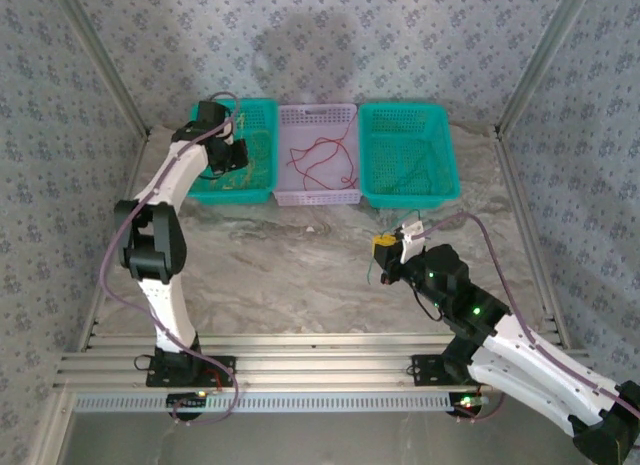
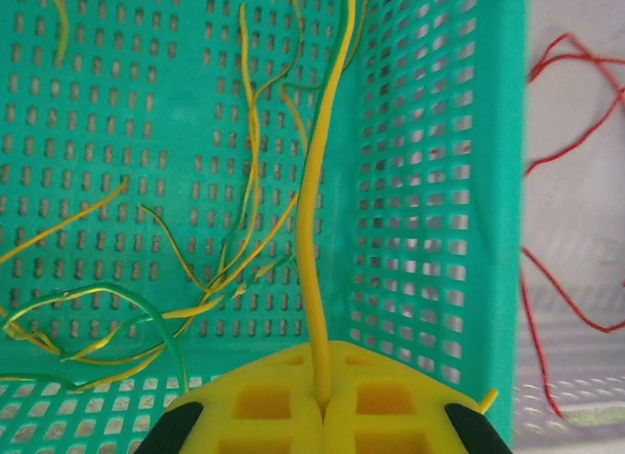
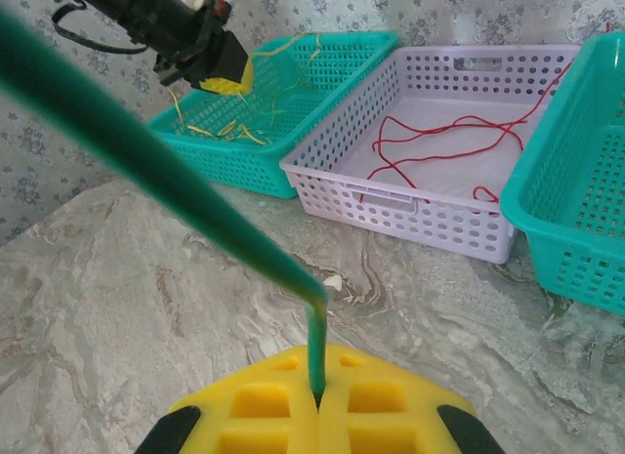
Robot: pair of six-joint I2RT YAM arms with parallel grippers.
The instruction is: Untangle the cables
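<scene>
Right wrist view showed the right gripper [image 3: 317,403] clenched on a green cable [image 3: 156,176]. It was pinched near one end over the bare middle of the table [image 3: 117,308], the rest running off blurred to the upper left. Such wire looked feather-light, limp and a little springy, so it would likely slide from smooth pads. A firm pinch close to an end, then a slow draw along its length, seemed the sound way.

Along the table's far edge three baskets stood side by side. In the left teal basket [image 1: 240,196], by its right wall, the left gripper [image 2: 320,407] was clamped on a yellow cable [image 2: 314,259] that rose straight away from it. Beneath, yellow and yellow-green cables [image 2: 146,317] lay crossed on the floor and could be dragged along. The slotted walls might catch wire ends. Red cables [image 1: 320,155] sprawled in the lilac basket [image 1: 318,112], and faint green strands [image 1: 420,165] lay in the right teal basket [image 1: 410,198]
</scene>
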